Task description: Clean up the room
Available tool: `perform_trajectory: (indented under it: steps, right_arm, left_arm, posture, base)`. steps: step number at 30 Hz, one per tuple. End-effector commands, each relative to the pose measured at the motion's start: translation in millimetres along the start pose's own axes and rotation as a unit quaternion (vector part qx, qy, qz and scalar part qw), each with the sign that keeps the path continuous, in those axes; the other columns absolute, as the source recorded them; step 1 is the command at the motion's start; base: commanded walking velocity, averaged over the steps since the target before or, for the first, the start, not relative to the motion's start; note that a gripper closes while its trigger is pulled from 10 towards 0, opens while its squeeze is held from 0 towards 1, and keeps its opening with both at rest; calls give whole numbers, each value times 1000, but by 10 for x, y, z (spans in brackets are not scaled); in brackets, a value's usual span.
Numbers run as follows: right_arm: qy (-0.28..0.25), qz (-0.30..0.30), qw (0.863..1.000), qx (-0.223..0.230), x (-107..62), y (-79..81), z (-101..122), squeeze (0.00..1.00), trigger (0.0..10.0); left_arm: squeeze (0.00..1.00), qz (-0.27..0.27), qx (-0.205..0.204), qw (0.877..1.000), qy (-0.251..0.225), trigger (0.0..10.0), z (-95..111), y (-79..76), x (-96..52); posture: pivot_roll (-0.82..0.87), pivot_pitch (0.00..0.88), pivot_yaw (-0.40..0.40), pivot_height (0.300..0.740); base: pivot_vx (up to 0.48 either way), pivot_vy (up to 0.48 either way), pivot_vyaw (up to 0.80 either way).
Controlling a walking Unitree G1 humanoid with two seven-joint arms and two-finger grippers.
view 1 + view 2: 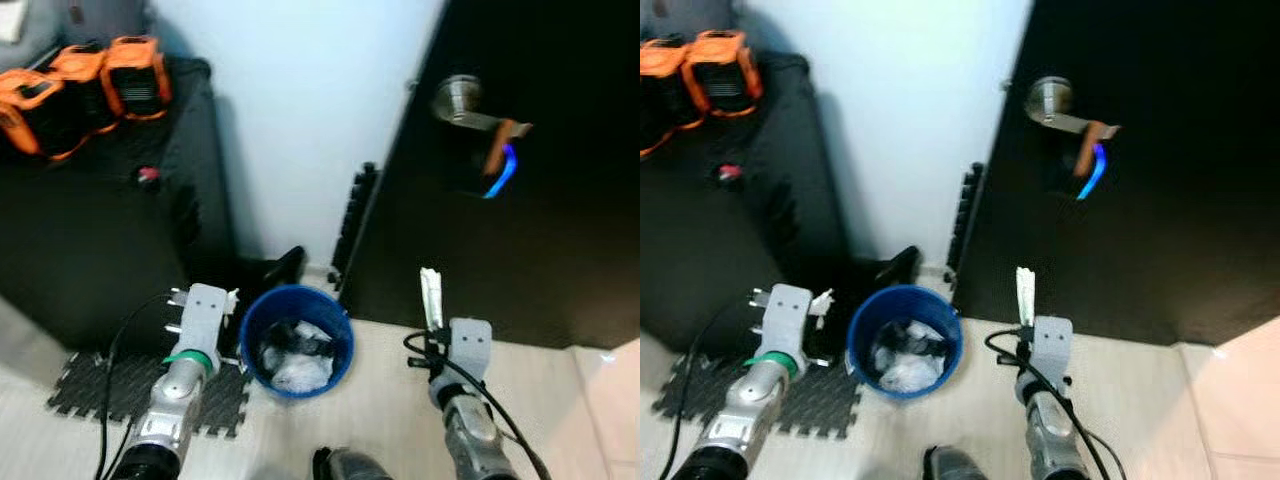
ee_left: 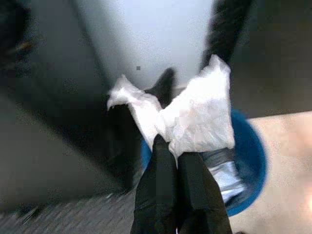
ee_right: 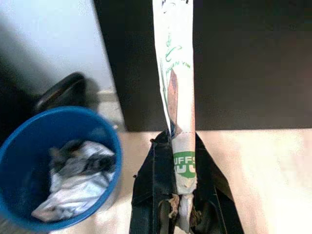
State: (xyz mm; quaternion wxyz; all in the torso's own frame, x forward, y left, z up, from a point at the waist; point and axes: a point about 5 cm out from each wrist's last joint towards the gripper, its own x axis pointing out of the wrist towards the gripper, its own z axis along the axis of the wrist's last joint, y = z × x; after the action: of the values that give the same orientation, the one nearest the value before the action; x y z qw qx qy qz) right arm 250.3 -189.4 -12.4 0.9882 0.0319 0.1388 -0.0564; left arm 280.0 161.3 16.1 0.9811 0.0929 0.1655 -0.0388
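Flanking blue bin point(image 1: 297, 343): tissue point(image 2: 187, 114), printed wrapper point(image 3: 176, 83).

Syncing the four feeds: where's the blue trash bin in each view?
Left eye view: blue trash bin low centre, between the two arms.
Right eye view: bin low, left of centre.
Left wrist view: blue rim behind the left gripper shut on a white tissue.
Right wrist view: bin beside the right gripper shut on a long wrapper.
Shared landmark: the black door.
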Motion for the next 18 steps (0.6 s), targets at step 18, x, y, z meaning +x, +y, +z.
perform_trajectory:
  steps: [18]
  right_arm:
    - [11,-2,1000,-1,-37,19,-66,0,10000]
  left_arm:
    - [0,12,6,1000,16,10000,-86,57,-34]
  posture:
    - [53,34,1,727]
  base:
    - [275,0,0]
